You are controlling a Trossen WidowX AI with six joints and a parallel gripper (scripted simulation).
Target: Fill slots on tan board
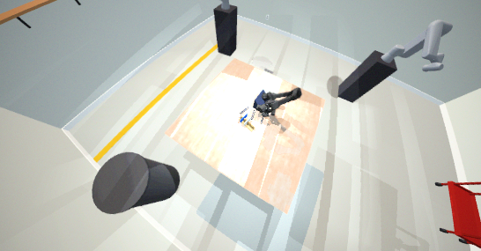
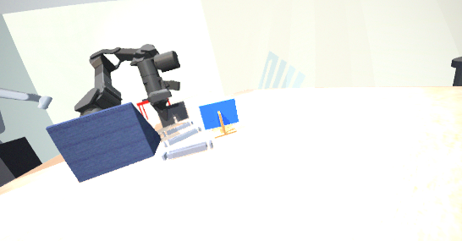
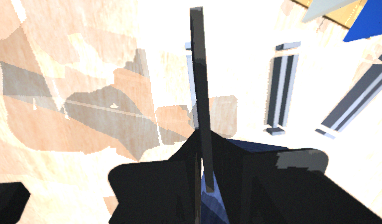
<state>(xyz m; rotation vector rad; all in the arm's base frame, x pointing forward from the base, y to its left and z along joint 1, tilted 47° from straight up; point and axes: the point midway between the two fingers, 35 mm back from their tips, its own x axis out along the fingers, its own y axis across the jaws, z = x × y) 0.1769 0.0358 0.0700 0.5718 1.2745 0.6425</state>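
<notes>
Above the low pale-grey holder (image 2: 178,129) (image 3: 190,82) farthest from the standing tan board (image 1: 250,127) (image 2: 222,125) (image 3: 348,15), the black parallel-jaw gripper (image 1: 262,112) (image 2: 164,109) (image 3: 204,134) was clenched on a thin dark-grey rectangular board (image 2: 178,112) (image 3: 197,45). That board stood upright; whether its lower edge had fully cleared the holder could not be told. The step in hand seemed to be drawing it out, and a straight, level lift would suit it best: any tilt might scrape the raised end stops or make the thin panel pivot between the fingers.

A flat, bright-blue board (image 1: 243,118) (image 2: 213,114) (image 3: 371,21) already stood crosswise on the tan one, so the next carry probably called for height enough to pass over it. After that, the dark board would need squaring crosswise, its notch centred over an open slot before any downward push; pressing off-line could jam it or tip the narrow-footed stand. The notch itself was not visible.

The middle holder (image 2: 183,137) (image 3: 282,92) and the slanting holder (image 2: 188,150) (image 3: 357,92) held no boards, showing long straight channels with small blocks at the ends. Beside them sat a bulky navy block (image 1: 260,98) (image 2: 101,143), its broad face faintly streaked like dyed wood. The tabletop (image 1: 211,125) (image 2: 296,171) (image 3: 92,130) showed pale, mottled wood grain, washed almost white where light struck it.
</notes>
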